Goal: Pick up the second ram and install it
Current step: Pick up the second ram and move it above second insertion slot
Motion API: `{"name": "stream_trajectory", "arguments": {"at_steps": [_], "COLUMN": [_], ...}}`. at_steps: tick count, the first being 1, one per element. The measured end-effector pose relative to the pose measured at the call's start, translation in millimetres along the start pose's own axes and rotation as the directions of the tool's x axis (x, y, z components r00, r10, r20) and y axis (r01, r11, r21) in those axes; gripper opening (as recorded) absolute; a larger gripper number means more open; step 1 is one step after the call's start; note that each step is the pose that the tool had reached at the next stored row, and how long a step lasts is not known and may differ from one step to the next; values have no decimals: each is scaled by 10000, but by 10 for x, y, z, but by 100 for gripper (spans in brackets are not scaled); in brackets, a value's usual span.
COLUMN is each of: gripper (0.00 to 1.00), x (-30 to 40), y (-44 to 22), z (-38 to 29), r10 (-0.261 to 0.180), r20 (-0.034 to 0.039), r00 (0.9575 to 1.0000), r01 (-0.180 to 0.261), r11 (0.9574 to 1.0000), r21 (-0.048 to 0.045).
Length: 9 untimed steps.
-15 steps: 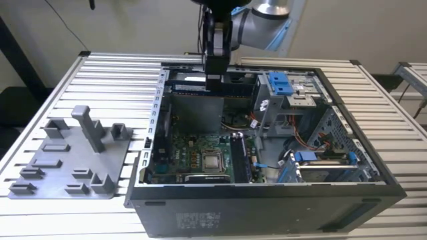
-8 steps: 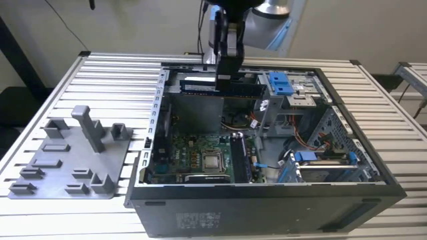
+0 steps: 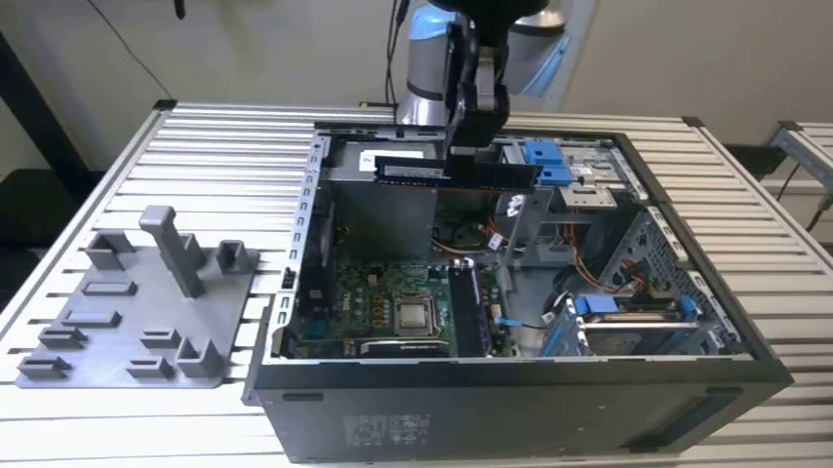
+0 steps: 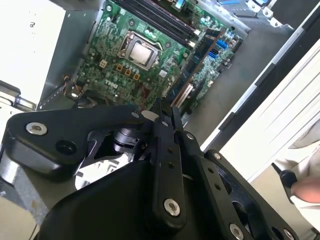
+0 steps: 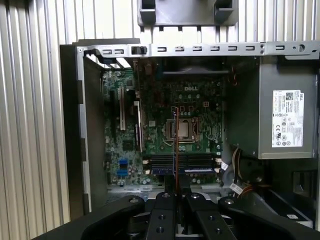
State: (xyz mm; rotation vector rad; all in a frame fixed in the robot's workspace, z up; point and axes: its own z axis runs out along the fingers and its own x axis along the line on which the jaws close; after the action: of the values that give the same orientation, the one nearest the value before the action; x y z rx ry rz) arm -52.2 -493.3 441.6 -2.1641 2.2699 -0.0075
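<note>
My gripper (image 3: 471, 161) hangs above the open computer case (image 3: 299, 292), shut on the second ram (image 3: 456, 173). The ram is a long dark stick with a pale label, held level over the back half of the case. In the first wrist view it shows edge-on as a thin line (image 5: 176, 150) rising from between my fingertips (image 5: 176, 192), crossing the memory slots (image 5: 200, 164) on the green motherboard (image 5: 155, 135) below. The second wrist view shows the stick (image 4: 192, 65) reaching out from my gripper (image 4: 164, 112) over the board. It hangs well above the slots (image 3: 466, 312).
A grey plastic tray (image 3: 131, 312) with upright posts lies on the slatted table at the exterior view's left of the case. Inside the case are the processor socket (image 3: 414, 314), the power supply (image 5: 280, 115), blue drive-bay clips (image 3: 549, 161) and loose cables (image 3: 521, 283).
</note>
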Motion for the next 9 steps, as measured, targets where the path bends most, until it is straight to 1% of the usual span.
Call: {"name": "stream_trajectory", "arguments": {"at_steps": [9], "gripper": [14], "x": [-10], "y": [-209], "z": [1], "r10": [-1], "r20": [-2], "r00": [10000], "r01": [1], "r11": [10000], "r21": [-5]}}
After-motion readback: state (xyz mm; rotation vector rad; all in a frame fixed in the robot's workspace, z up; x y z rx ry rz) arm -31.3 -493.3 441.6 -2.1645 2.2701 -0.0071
